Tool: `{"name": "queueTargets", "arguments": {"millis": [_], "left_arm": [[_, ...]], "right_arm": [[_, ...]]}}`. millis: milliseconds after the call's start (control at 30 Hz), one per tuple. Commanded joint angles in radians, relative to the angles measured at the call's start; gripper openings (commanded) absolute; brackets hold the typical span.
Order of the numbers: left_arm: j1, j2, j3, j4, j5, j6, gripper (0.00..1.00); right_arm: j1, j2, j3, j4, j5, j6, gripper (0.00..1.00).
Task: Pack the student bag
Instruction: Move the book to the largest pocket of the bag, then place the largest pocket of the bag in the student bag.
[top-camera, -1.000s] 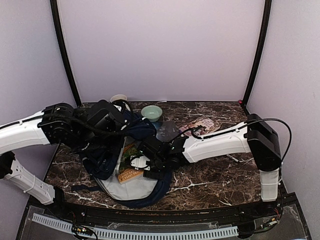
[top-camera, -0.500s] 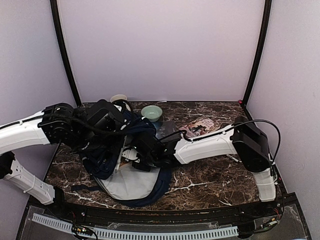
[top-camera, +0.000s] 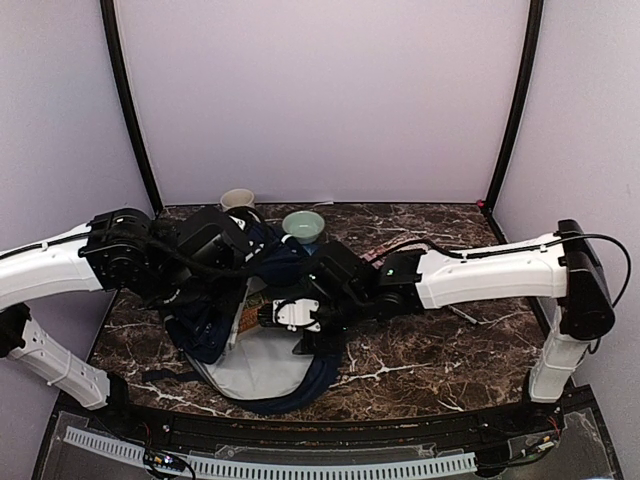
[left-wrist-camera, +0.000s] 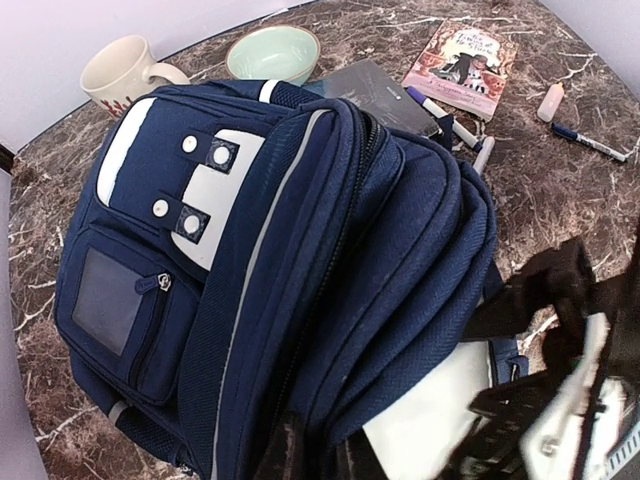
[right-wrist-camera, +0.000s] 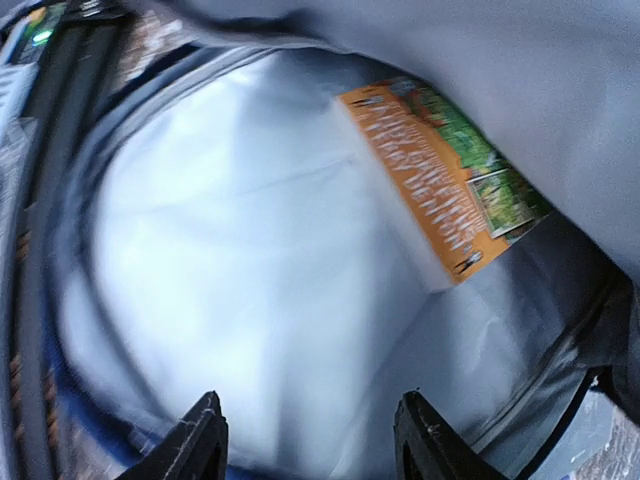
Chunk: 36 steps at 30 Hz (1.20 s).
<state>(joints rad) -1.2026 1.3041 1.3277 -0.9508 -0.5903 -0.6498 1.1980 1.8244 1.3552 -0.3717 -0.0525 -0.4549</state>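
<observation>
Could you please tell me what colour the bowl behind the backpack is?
Pale mint green; the small round bowl shows best in the left wrist view.

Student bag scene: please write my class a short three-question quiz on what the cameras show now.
1. True or false: the orange-and-green book lies inside the student bag.
2. What stands beside the green bowl? A) mug B) kettle C) stapler
3. Fill in: the right tool, reaching into the bag, is ___.
Key: 1 true; 2 A; 3 open.
</observation>
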Motion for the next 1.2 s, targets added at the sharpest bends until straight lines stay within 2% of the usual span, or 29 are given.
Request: {"name": "queueTargets", "arguments": {"millis": [0, 167, 300, 400, 600, 700, 1000, 1167], "left_arm": [[0.02, 0.0, -0.005, -0.085, -0.023, 0.035, 0.01], [0.021, 0.02, -0.053, -0.095, 0.059, 0.065, 0.0], [0.021, 0.039, -0.137, 0.0, 0.183, 0.11, 0.02], [0.021, 0.079, -0.181, 0.056, 0.241, 0.125, 0.02], [0.02, 0.178, -0.264, 0.122, 0.318, 0.152, 0.04], [0.019, 0.214, -0.278, 0.14, 0.343, 0.155, 0.04], [0.015, 0.211, -0.294, 0.204, 0.373, 0.147, 0.06], [0.011, 0.213, -0.293, 0.208, 0.376, 0.136, 0.11]], "right_arm": [[0.004, -0.104, -0.076, -0.202, -0.187, -0.053, 0.57], [-0.076, -0.199, -0.174, -0.315, -0.287, -0.061, 0.55], [-0.222, -0.223, -0.162, -0.368, -0.396, -0.032, 0.54], [-0.366, -0.264, -0.139, -0.342, -0.433, 0.029, 0.53], [-0.594, -0.239, -0.125, -0.142, -0.291, 0.235, 0.53], [-0.66, -0.158, -0.098, -0.085, -0.185, 0.288, 0.53], [-0.706, 0.105, 0.021, -0.031, 0.028, 0.277, 0.58], [-0.706, 0.208, 0.112, -0.045, 0.104, 0.256, 0.62]]}}
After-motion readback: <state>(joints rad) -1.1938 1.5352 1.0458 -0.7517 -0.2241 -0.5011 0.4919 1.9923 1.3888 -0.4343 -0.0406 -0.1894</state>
